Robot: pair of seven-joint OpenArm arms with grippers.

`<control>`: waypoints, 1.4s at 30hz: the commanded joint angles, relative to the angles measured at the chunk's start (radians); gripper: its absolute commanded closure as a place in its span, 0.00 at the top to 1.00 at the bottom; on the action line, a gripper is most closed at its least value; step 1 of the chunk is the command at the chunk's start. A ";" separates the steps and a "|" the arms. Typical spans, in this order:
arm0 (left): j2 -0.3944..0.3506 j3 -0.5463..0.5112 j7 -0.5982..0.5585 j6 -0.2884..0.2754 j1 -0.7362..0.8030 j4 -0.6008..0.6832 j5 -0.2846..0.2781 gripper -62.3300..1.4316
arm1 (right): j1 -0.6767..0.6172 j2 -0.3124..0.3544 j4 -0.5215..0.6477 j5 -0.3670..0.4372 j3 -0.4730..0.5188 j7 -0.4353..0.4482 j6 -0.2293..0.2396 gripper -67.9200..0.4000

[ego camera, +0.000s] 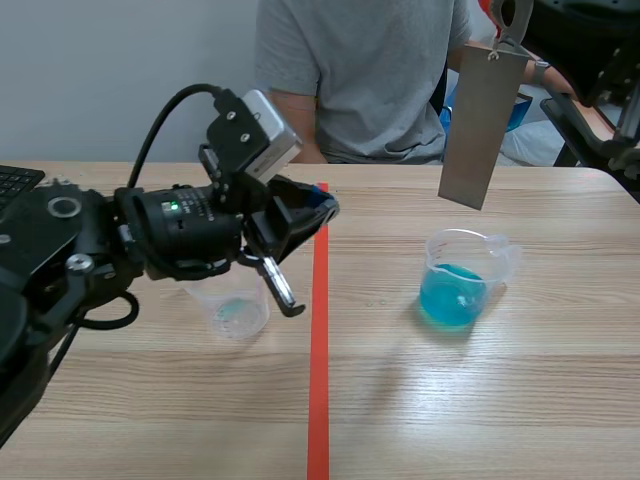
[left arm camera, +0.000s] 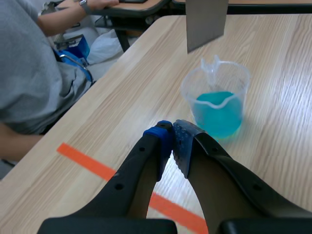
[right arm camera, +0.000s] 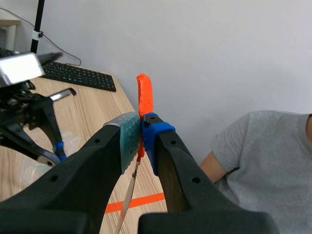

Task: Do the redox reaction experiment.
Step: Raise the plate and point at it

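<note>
A clear beaker of blue liquid [ego camera: 458, 285] [left arm camera: 217, 105] stands right of the red tape line. Above and just behind it hangs a grey metal sheet [ego camera: 483, 125] [left arm camera: 205, 22], clear of the liquid. The sheet dangles from an orange-handled clip [right arm camera: 144, 95], and my right gripper [right arm camera: 141, 131] [ego camera: 503, 15] is shut on that clip high above the table. A second beaker [ego camera: 235, 310], nearly empty with a blue trace, sits under my left arm. My left gripper [ego camera: 322, 208] [left arm camera: 172, 139] is shut on nothing, above the tape line and pointing toward the blue beaker.
A person in a grey shirt [ego camera: 365, 75] sits across the table. A black keyboard [ego camera: 15, 182] [right arm camera: 78, 75] lies at the far left edge. The red tape line [ego camera: 319, 380] runs down the table's middle.
</note>
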 commanded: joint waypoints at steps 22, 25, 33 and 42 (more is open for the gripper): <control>-0.075 -0.430 -0.021 -0.001 0.848 0.710 -0.119 0.09 | 0.026 0.016 0.013 0.023 0.022 0.003 0.006 0.02; -0.074 -0.480 -0.021 -0.001 0.949 0.775 -0.122 0.09 | 0.026 0.016 0.013 0.023 0.022 -0.004 0.006 0.02; -0.067 -0.536 -0.020 -0.001 1.050 0.844 -0.124 0.09 | 0.026 0.016 0.013 0.027 0.022 -0.004 0.006 0.02; -0.058 -0.538 -0.020 0.000 1.049 0.846 -0.124 0.09 | 0.026 0.016 0.013 0.042 0.022 -0.009 0.006 0.02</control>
